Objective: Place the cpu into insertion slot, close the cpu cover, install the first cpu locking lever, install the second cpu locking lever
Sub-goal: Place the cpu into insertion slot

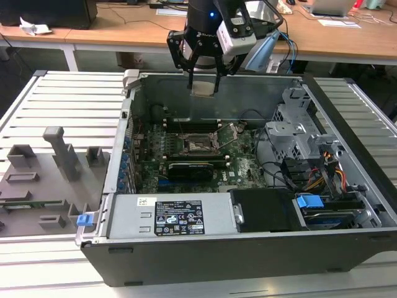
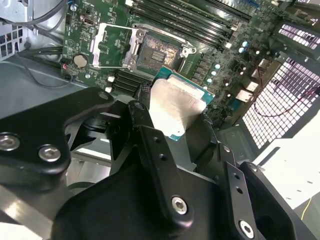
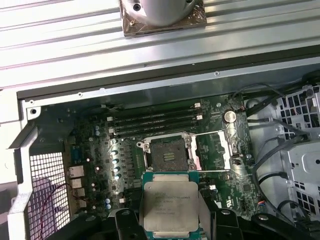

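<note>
Fingers pinch the cpu by two opposite edges, spread wide around it, silvery lid facing the first wrist view's camera. In the exterior view the cpu hangs in the air over the far wall of an open computer case, well apart from the slot on the green board below. The slot lies bare and uncovered. Its cover, a thin metal frame, is swung open just beside it. The case sits on a slatted metal surface.

The cpu looks light, stiff and flat, likely slick on its thin edges and prone to tilt. Its underside and the slot's contacts are probably fragile, so the edges are the place to hold.
</note>
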Tool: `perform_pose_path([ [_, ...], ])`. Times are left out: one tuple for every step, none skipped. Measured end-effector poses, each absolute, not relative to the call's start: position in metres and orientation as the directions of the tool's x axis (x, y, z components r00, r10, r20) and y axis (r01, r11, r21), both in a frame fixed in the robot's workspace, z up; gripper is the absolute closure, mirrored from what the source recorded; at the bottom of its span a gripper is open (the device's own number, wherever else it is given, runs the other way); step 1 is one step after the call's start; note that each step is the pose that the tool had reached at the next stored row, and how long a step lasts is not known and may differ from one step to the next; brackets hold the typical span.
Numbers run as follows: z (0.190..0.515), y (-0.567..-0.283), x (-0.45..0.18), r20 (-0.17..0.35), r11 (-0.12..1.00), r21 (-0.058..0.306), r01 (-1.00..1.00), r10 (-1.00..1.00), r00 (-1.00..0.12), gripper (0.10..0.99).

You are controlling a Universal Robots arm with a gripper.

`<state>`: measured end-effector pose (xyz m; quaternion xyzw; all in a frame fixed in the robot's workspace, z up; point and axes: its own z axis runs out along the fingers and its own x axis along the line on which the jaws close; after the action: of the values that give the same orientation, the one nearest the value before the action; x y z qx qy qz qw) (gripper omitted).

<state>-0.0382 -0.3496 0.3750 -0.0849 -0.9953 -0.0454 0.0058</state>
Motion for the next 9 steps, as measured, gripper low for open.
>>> perform_pose_path([
  [0.375,-0.3496,-0.0382,0.019,0.98,0.089,0.178,0.177,-0.984,0.557],
  [0.375,-0.3496,-0.0382,0.019,0.979,0.089,0.183,0.182,-0.983,0.557],
  [0.375,-0.3496,-0.0382,0.019,0.978,0.089,0.19,0.189,-0.982,0.557],
  [0.375,-0.3496,-0.0381,0.019,0.976,0.089,0.196,0.195,-0.981,0.557],
  [0.375,-0.3496,-0.0382,0.019,0.975,0.089,0.205,0.204,-0.979,0.557],
  [0.375,-0.3496,-0.0381,0.019,0.973,0.089,0.211,0.21,-0.978,0.557],
  [0.375,-0.3496,-0.0382,0.019,0.973,0.089,0.215,0.214,-0.977,0.557],
  [0.375,-0.3496,-0.0382,0.019,0.972,0.089,0.218,0.217,-0.976,0.557],
  [0.375,-0.3496,-0.0382,0.019,0.97,0.089,0.226,0.225,-0.974,0.557],
])
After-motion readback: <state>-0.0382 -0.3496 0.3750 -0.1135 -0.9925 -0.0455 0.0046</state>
